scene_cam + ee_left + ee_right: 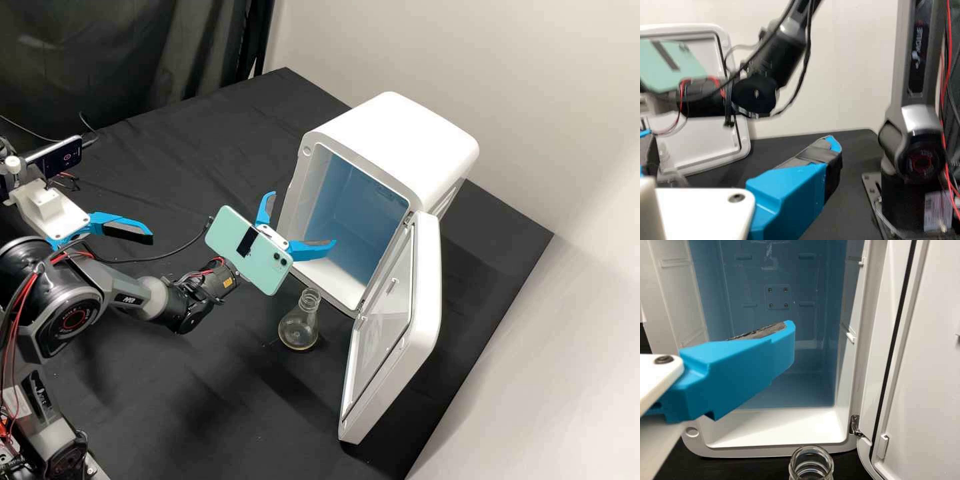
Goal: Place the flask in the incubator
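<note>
A clear glass flask (300, 325) stands upright on the black bench just in front of the open white incubator (407, 140). The incubator's door (400, 320) hangs wide to the right, and its blue chamber (775, 290) holds nothing. My right gripper (293, 230) hovers open at the chamber mouth, above and slightly behind the flask, with nothing between its fingers. The flask's mouth (811, 464) lies below its blue finger (740, 365). My left gripper (133, 230) is far to the left, raised above the bench, open and holding nothing; one finger (800, 180) is visible.
A mint-green phone (248, 250) is mounted on the right arm's wrist. Another phone is mounted on the left arm's wrist at the back left with cables on the bench. The bench edge runs close behind and right of the incubator, beside a white wall.
</note>
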Action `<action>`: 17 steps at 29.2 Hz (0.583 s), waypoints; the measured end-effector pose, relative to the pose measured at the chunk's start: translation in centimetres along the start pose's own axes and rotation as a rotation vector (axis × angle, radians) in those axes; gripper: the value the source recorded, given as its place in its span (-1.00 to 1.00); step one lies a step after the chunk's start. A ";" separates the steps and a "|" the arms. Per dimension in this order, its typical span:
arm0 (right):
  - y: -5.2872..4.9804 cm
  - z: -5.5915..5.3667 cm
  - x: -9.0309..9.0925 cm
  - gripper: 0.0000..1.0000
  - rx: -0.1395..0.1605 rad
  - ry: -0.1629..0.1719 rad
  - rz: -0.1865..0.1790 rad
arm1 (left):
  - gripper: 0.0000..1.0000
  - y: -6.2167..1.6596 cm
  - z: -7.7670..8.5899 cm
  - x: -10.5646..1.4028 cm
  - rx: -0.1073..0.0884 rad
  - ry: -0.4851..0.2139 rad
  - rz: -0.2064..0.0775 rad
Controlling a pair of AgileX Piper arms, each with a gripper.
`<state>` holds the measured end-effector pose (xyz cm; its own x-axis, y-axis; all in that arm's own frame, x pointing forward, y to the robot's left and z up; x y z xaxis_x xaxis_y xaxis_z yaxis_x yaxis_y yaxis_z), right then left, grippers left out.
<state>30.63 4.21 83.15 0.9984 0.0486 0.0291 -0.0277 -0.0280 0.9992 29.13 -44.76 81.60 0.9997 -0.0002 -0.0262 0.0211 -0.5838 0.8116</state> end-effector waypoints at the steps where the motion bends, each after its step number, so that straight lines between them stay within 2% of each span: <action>1: 0.0 0.0 0.0 1.00 0.000 0.000 0.000 | 1.00 -0.29 -0.2 -0.5 0.001 0.005 -0.007; 4: 0.0 0.0 0.0 1.00 0.000 0.000 0.000 | 1.00 -0.80 -1.2 -1.9 0.000 0.040 -0.016; 6: 0.0 0.0 0.0 1.00 0.000 0.000 0.000 | 1.00 -0.94 -1.9 -2.7 -0.005 0.067 -0.011; 8: 0.0 0.0 0.0 1.00 0.000 0.000 0.000 | 1.00 -1.01 -2.5 -3.5 -0.019 0.092 -0.003; 14: 0.0 0.0 0.0 1.00 0.000 0.000 0.000 | 1.00 -0.54 -4.2 -5.5 -0.055 0.154 0.047; 17: 0.0 0.0 0.0 1.00 0.000 0.000 0.000 | 1.00 -0.27 -4.4 -6.1 -0.057 0.167 0.069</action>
<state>30.63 4.21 83.15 0.9984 0.0486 0.0291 -0.0277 -0.0280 0.9992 23.05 -41.02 84.11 0.9873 0.0988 0.1243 -0.0516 -0.5405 0.8397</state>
